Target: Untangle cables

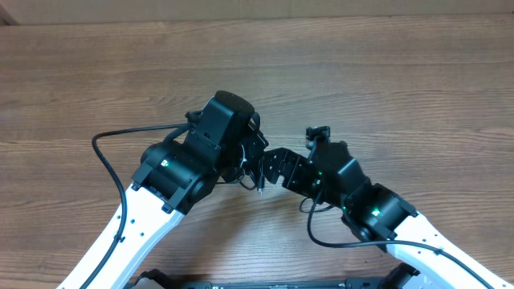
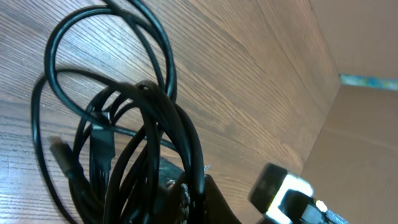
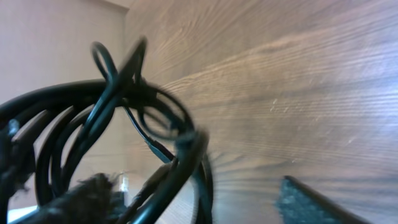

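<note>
Untangling looks to be at its opening step. The cables are one knotted bundle, raised off the tabletop at the middle of the scene, between the two arms. The left tool is pressed together on the bundle. In its wrist view the cords gather into a tight neck at the bottom and fan out in loops above the wood.

The right tool sits just right of the bundle and looks spread. One dark finger pad shows at the lower right of its wrist view, well apart from the cords, which crowd, blurred, at the left. Whether any cord lies between its fingers I cannot tell.

A silver-tipped plug hangs from the near side of the bundle. By my judgement no cord is free yet. The next move calls for the right tool to pick a single outer loop or plug end and close on that alone. It should then draw it slowly rightward, away from the left tool's hold, so the knot loosens rather than tightens.
</note>
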Controlling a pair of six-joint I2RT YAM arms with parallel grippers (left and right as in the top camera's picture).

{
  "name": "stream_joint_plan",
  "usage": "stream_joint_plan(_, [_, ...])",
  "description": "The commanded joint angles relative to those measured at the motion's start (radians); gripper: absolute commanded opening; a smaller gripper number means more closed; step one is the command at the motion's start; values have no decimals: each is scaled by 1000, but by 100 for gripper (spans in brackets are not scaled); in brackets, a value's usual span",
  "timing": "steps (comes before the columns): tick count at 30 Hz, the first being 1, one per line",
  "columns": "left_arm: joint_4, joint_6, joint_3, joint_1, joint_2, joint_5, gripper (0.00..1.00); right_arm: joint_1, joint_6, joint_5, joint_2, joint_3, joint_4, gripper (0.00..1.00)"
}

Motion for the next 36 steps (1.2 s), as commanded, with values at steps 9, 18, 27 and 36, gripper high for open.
stream_joint_plan(9, [-59,-272,18,1,-3,-137,4,-150,-175,82,-278,13,-289,100])
stream_joint_plan(18, [-156,-710,18,0,0,-137,4,-53,-314,-20,-362,12,-501,80])
stream_joint_plan(27, [-158,-751,18,1,12,-140,4,182,-361,160,-270,10,-428,79])
stream_joint_plan(36, [-156,-750,18,1,12,-141,5,365,-349,485,-5,10,-219,96])
